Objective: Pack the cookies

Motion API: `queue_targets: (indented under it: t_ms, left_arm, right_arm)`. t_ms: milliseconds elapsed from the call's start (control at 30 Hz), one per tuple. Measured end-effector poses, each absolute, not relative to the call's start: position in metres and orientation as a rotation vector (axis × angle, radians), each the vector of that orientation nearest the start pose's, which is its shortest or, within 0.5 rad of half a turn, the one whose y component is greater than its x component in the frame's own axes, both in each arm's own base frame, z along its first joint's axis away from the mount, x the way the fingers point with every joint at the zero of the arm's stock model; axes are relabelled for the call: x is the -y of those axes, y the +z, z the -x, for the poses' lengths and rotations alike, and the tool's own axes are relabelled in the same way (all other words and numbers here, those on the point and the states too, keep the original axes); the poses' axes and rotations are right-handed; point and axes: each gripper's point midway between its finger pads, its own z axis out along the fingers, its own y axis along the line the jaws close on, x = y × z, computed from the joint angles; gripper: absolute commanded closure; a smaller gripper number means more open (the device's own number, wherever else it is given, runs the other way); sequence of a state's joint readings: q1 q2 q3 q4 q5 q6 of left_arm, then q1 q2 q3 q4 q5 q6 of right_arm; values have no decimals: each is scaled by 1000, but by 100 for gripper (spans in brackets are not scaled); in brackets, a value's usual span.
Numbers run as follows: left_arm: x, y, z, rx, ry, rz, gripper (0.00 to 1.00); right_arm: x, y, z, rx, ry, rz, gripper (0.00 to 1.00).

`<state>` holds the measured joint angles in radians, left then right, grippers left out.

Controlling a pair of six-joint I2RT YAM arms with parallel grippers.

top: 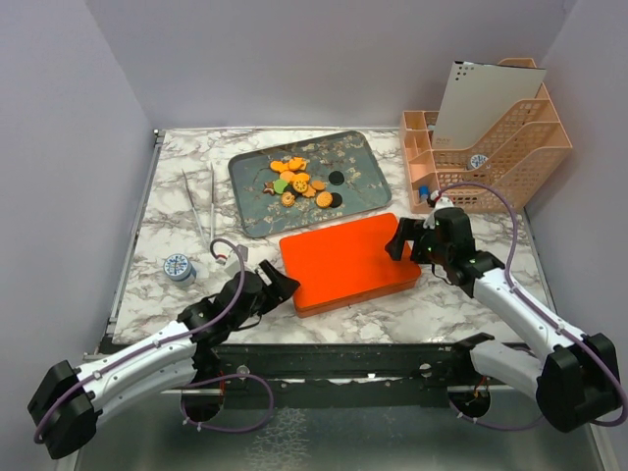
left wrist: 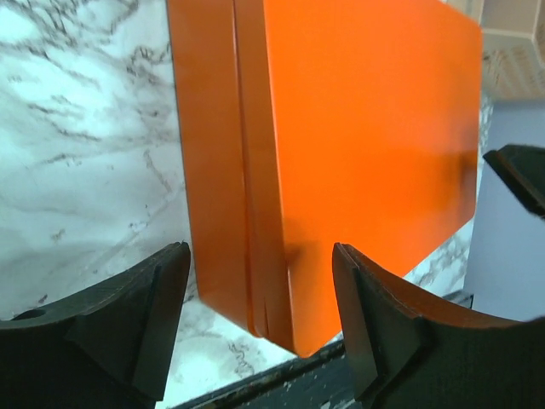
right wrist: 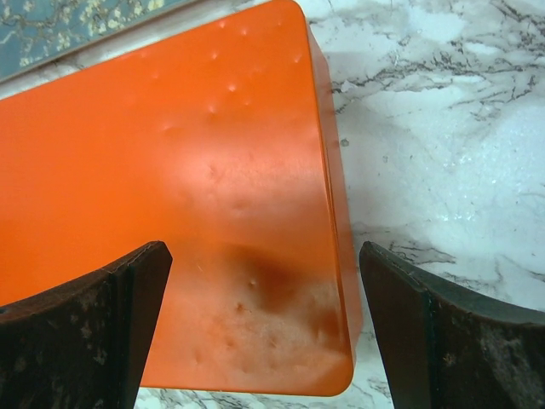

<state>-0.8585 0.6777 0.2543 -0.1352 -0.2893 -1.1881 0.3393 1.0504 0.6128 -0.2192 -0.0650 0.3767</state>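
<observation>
Cookies lie on tray; orange box closed. Your left pincer and right pincer, both apart, flank its ends. Box-handling step, by my judgement; align squarely before closing.

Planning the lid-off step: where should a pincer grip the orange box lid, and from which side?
Judging by the frames, grip the lid's edge at a short end of the orange box, coming in from the side. The seam between lid and base shows there, and the flat top offers no hold. The left pincer already straddles the near-left corner, open.
</observation>
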Motion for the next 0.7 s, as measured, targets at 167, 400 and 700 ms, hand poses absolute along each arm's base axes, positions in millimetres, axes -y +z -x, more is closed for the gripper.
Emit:
queue_targets:
  t_ms: [167, 400, 700]
  left_arm:
    - [203, 76, -172, -2263, -921, 506, 32]
    - [212, 72, -160, -2313, -998, 495, 46]
    - [217, 73, -157, -2273, -1101, 530, 73]
  right_arm:
    - [-126, 98, -275, -2298, 454, -6, 1]
    - [-127, 90, -269, -2319, 466, -1, 0]
    - [-129, 77, -260, -2358, 497, -6, 0]
